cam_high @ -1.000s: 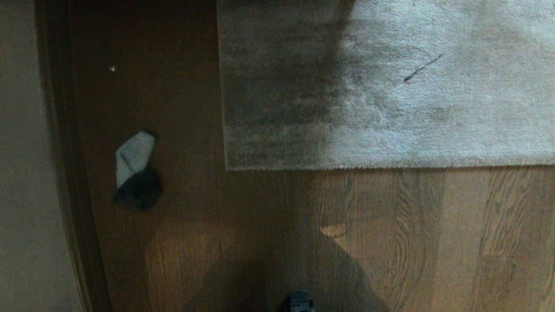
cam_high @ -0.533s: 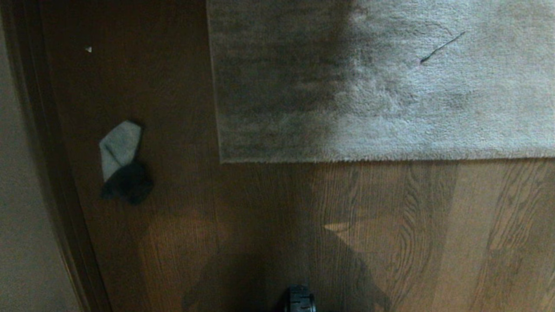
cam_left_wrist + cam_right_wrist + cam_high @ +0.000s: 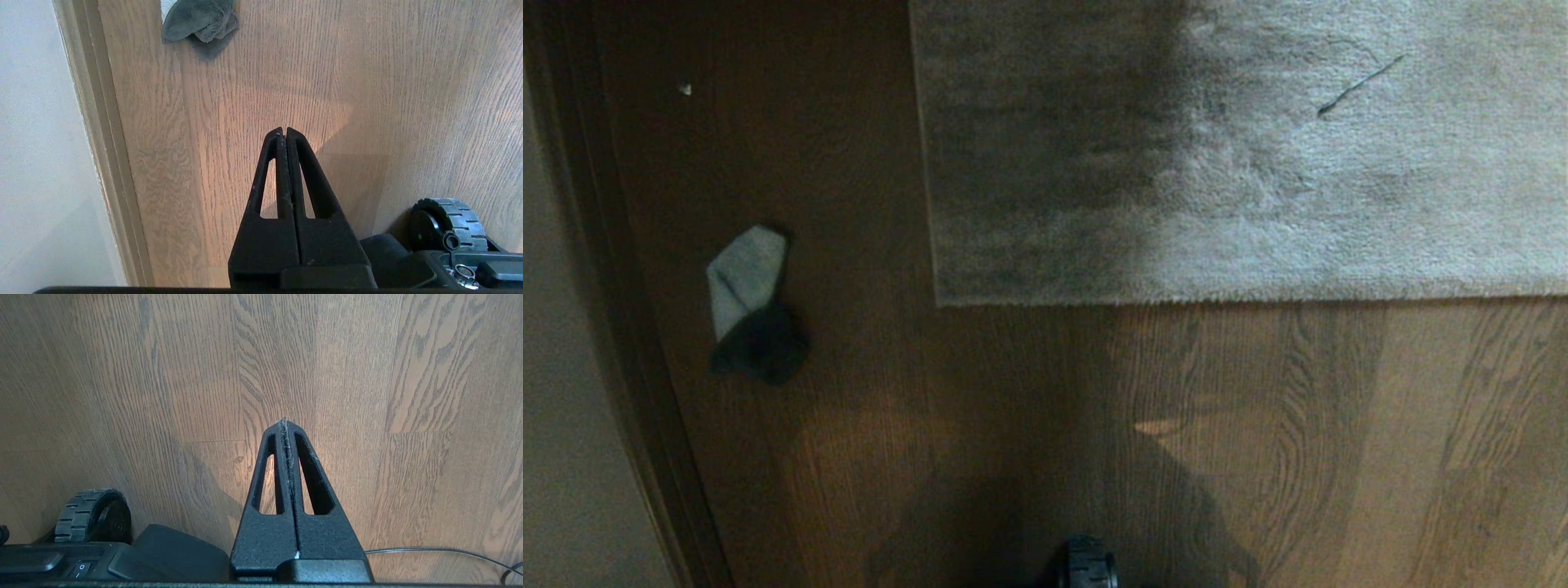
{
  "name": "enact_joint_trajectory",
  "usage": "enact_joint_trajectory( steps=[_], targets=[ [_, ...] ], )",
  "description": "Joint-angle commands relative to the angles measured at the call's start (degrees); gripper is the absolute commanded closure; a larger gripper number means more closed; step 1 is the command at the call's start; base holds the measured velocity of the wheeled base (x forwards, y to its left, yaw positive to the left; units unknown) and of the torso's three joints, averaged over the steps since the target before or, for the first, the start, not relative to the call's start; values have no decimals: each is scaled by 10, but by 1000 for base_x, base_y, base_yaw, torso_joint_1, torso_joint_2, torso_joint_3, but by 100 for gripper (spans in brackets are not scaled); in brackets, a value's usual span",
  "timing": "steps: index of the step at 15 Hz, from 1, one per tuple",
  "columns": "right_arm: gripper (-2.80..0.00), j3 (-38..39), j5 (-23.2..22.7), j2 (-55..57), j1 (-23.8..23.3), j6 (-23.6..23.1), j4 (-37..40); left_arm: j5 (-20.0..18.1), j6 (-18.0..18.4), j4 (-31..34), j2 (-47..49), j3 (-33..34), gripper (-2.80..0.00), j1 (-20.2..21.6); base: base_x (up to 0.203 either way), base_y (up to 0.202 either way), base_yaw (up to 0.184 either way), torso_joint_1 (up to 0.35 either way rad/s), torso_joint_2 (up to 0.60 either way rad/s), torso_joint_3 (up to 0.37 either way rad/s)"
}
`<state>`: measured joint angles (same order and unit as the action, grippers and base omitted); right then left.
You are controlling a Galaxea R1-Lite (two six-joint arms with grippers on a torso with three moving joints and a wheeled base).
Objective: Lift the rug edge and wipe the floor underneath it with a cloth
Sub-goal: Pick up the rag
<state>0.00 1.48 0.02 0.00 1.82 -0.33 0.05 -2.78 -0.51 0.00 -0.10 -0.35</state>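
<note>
The large pale grey plush rug (image 3: 1241, 163) fills the upper right of the head view, lying flat. Its rug edge (image 3: 1217, 300) runs straight across, with the corner (image 3: 941, 300) toward the left. Brown wood-grain floor (image 3: 1258, 449) lies in front of it. The small grey cloth (image 3: 745, 273) lies crumpled on the floor left of the rug, near the baseboard; it also shows in the left wrist view, the cloth (image 3: 200, 22) far ahead of the fingers. My left gripper (image 3: 284, 130) is shut and empty above bare floor. My right gripper (image 3: 284, 421) is shut, also empty, over bare planks.
A wall and dark baseboard (image 3: 613, 327) run down the left side. My base wheel (image 3: 1086, 563) shows at the bottom centre, also as the wheel (image 3: 447, 222) and the wheel (image 3: 92, 514). A thin cable (image 3: 441, 552) lies on the floor. A small white speck (image 3: 685, 89) sits on the planks.
The whole head view has shifted: rug, cloth and speck sit lower-left to slightly higher and further left in the picture, as the camera moved. Neither arm has moved.
</note>
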Motion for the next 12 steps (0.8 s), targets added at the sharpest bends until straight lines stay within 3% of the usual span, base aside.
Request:
enact_joint_trajectory(
  steps=[1,12],
  targets=[
    [0,0,0,0,0,0,0,0,0,0,0,0,0,0,0,0,0,0,0,0],
    [0,0,0,0,0,0,0,0,1,1,0,0,0,0,0,0,0,0,0,0]
  ],
)
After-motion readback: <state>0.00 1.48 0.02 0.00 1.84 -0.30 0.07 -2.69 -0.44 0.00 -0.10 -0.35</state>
